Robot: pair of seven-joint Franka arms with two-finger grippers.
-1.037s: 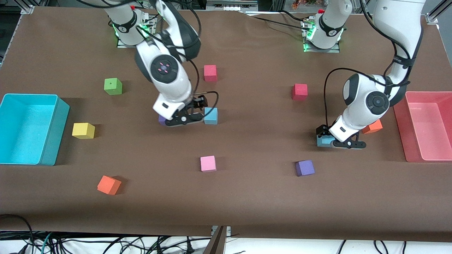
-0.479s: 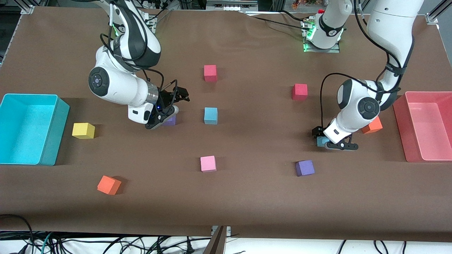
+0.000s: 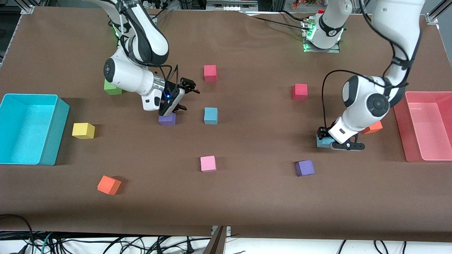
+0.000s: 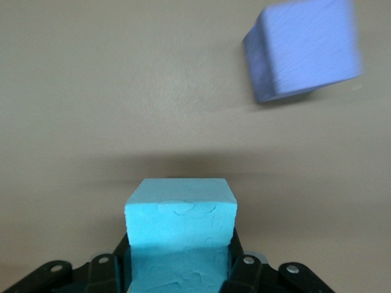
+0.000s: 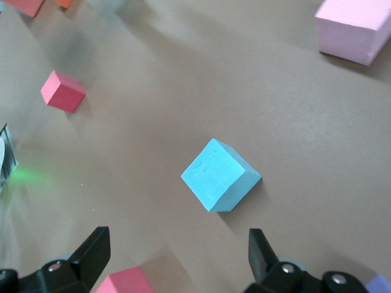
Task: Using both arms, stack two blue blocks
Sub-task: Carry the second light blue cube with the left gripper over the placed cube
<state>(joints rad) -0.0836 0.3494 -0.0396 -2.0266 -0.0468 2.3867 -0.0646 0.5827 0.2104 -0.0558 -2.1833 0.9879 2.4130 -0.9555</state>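
1. Front view: left gripper (image 3: 337,142) raised over the table near the left arm's end, beside an orange cube (image 3: 373,127); clamped on a blue block (image 3: 323,141).
2. Left wrist view: that blue block (image 4: 181,229) squeezed between both fingers (image 4: 243,268), over bare brown table (image 4: 91,91); purple cube (image 4: 305,46) near.
3. Front view: right gripper (image 3: 186,95) tilted in the air over the table beside another purple cube (image 3: 167,119); fingers apart, holding nothing.
4. Second blue block (image 3: 210,115) resting free mid-table, just beside that purple cube, toward the left arm's end; seen too in the right wrist view (image 5: 220,175).
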